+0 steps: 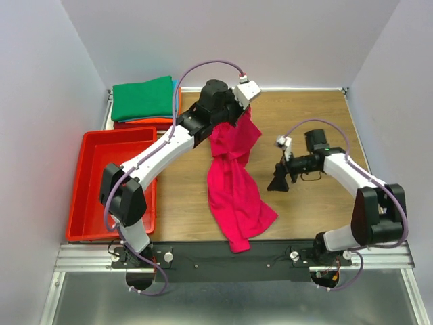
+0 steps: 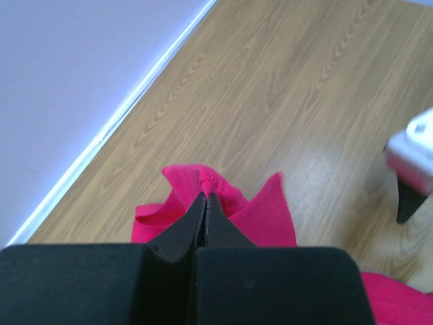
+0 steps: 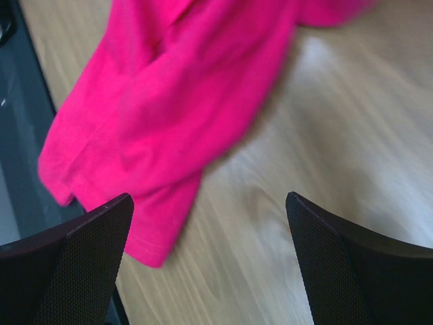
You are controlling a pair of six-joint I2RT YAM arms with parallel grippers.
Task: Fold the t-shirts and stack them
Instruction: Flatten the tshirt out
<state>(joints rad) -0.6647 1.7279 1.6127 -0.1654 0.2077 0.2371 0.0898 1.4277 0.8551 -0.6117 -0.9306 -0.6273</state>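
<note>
The pink shirt (image 1: pixel 233 183) hangs in a twisted rope from a point above the far middle of the table (image 1: pixel 183 189). It runs down and toward the near edge, where its lower end lies bunched on the wood, with a tip reaching over the black rail. The left gripper (image 2: pixel 205 196) has its fingers pressed together on a small fold of the fabric at the top, a thin pinch of cloth rather than a flat edge. The right gripper (image 1: pixel 277 181) hovers just to the right of the shirt's middle. Its fingers are spread wide and hold nothing, and they point toward the cloth.

The step in hand looks like opening the shirt out so it can be laid flat for folding. To do that well, the right gripper should probably take a second point near the left one, such as the other shoulder or a matching hem corner. A random mid-body fold would only keep the twist. Which part the left gripper holds cannot be told from here. With both points held, drawing them apart and lowering slowly should let the cloth spread. The main risk is the thin pinch slipping.

The stack of folded shirts (image 1: pixel 143 98), green on top, sits at the far left corner behind the red tray (image 1: pixel 76 189). Both are well apart from the work area.
</note>
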